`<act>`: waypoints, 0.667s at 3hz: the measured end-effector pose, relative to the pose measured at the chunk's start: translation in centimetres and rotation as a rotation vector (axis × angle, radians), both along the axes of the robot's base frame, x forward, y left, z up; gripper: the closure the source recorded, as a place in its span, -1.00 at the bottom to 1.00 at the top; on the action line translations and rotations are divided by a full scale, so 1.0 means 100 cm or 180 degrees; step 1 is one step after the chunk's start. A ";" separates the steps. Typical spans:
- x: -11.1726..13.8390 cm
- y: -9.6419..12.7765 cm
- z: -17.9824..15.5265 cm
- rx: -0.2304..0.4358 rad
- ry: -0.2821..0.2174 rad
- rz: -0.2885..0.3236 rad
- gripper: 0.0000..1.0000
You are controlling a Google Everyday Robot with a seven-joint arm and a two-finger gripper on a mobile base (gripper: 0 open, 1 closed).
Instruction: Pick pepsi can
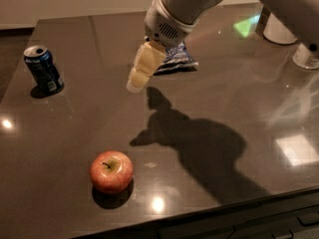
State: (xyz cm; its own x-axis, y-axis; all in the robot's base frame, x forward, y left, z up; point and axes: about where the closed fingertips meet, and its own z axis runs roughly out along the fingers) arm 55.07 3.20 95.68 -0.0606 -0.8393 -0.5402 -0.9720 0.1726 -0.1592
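Observation:
The pepsi can [44, 69] is dark blue with a silver top and white markings. It stands upright near the left edge of the dark table [224, 98]. My gripper [135, 85] hangs above the table's middle back, pointing down and to the left, well to the right of the can and apart from it. It holds nothing that I can see. Its shadow falls on the table to the right of it.
A red apple [111, 171] sits near the front edge. A blue crinkled chip bag [177, 59] lies behind the gripper, partly hidden by it. Two white containers [279, 30] [306, 56] stand at the back right.

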 end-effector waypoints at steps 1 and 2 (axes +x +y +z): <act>0.005 0.027 -0.001 0.0056 0.0013 0.0142 -1.00; 0.011 0.052 0.000 0.0135 0.0023 0.0277 -1.00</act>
State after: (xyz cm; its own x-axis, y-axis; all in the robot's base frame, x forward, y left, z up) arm 56.14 8.40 95.72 0.0076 -0.8179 -0.5753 -0.9848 0.0939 -0.1465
